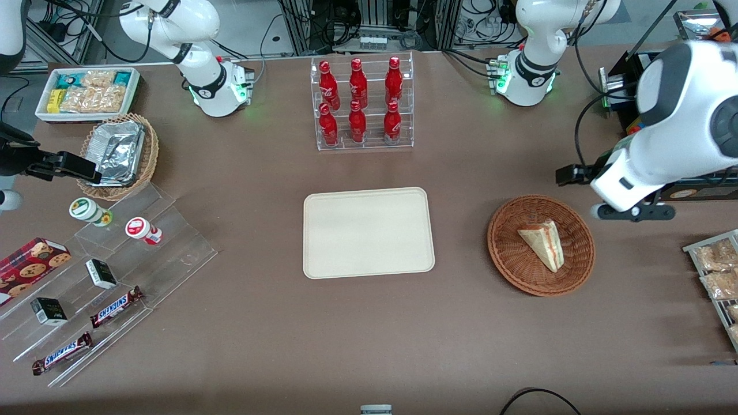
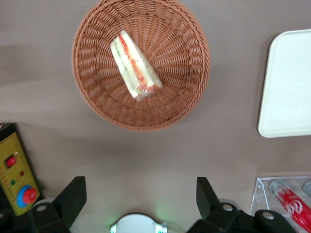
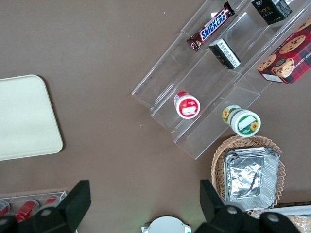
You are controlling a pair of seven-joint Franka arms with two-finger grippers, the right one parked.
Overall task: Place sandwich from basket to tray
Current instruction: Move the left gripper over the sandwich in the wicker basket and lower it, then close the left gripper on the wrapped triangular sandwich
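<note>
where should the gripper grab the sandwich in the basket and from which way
Probably from straight above, pinching the sandwich across its two broad bread faces near the thick middle. It lies alone in the shallow basket, so the low rim leaves room for the fingers. The gripper, open, hangs above the table beside the basket. The tray is bare.

**Surface/material check**

basket [image 1: 522, 271]: woven wicker, rough, reddish-brown. tray [image 1: 369, 199]: smooth matt cream plastic. sandwich [image 1: 545, 242]: clear glossy wrap over pale bread. table [image 1: 369, 334]: matt brown. hand [image 2: 141, 204], above table near basket: matt black fingers [image 2: 73, 196], spread.
</note>
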